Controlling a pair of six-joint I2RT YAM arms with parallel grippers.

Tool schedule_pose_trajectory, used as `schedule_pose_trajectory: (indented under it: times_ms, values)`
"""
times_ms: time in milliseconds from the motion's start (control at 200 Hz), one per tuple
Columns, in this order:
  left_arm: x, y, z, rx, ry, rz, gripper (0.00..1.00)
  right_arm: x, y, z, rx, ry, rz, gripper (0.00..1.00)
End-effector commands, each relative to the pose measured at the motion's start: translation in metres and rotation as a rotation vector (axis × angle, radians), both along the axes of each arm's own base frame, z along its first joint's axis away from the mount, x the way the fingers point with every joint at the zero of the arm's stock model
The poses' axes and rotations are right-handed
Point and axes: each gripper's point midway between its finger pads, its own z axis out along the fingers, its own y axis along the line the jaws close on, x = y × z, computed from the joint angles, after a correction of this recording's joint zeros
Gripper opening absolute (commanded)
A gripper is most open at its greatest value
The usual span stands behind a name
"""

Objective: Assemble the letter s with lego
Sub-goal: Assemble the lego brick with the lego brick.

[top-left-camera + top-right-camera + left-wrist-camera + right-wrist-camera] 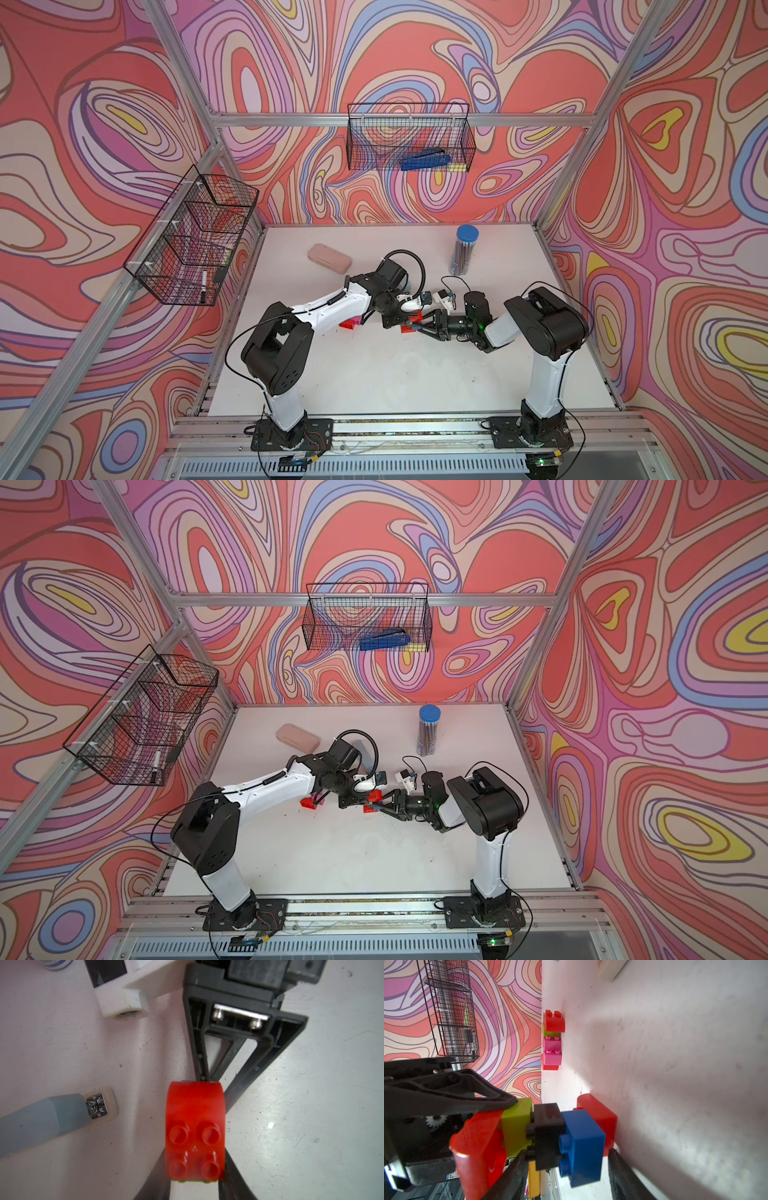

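Left wrist: stapler [47, 1118] nr red brick [195, 1126].

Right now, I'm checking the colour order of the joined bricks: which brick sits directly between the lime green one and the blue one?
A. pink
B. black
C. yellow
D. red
B: in the right wrist view the black brick is plugged between the lime green brick and the blue brick.
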Motion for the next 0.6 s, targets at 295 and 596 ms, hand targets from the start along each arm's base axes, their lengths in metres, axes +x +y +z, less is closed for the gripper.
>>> schedule_pose_trajectory:
  times_ms: [295,596]
  values:
    - [-0.0093,0.0101,-0.0236,0.146,0.030,-0.054,0.28,-0.0236,-0.0138,-0.0546,-0.123,0.196,-0.046,0.61]
    - [-0.0085,0.0069,-0.0170,0.116,0.018,-0.046,0.37,-0.0236,-0.0143,-0.0542,-0.119,0.200,-0.053,0.61]
